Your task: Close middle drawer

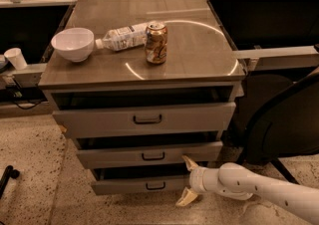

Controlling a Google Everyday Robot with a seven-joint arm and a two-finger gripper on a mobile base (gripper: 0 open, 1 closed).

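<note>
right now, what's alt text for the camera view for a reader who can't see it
A white robot arm's open end effector sits by the right end of the middle drawer front on a grey three-drawer cabinet, all drawers slightly pulled out. On top are a white bowl, a plastic bottle on its side and an upright can.

Middle drawer (112, 159), lower centre of frame, second of three in the cabinet: wide grey metal, low flat front, small dark pull handle (153, 156) at centre. Partly open, front standing out past the cabinet face with a dark gap showing above its top edge; sits level, not tilted. Gripper (184, 182) at lower right of the drawer front, fingers spread apart, upper fingertip (187, 161) right at the front's bottom right edge.
</note>
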